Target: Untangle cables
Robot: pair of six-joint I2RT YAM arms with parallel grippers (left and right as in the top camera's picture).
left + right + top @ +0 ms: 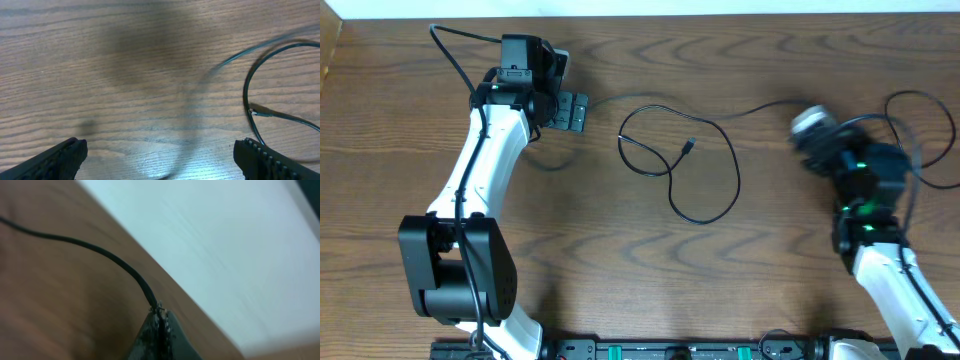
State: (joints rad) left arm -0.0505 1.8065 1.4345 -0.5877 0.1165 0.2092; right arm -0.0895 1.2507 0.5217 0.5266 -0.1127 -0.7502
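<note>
A thin black cable point(705, 150) lies in loose loops at the table's middle, its small plug point(689, 147) inside the loop. Another black cable runs right toward my right gripper point(812, 130). In the right wrist view the cable point(95, 252) ends between the closed fingers point(159, 316), which are shut on it. My left gripper point(570, 110) is at the upper left, its fingers wide apart and empty point(160, 155). The left wrist view shows the cable's loop point(255, 85) to the right of the fingers. No white cable is in view.
Thicker black cords point(920, 120) belong to the right arm, and one point(450, 50) to the left arm. The wooden table's far edge point(720, 17) meets a pale surface. A black rail point(670, 350) runs along the front edge.
</note>
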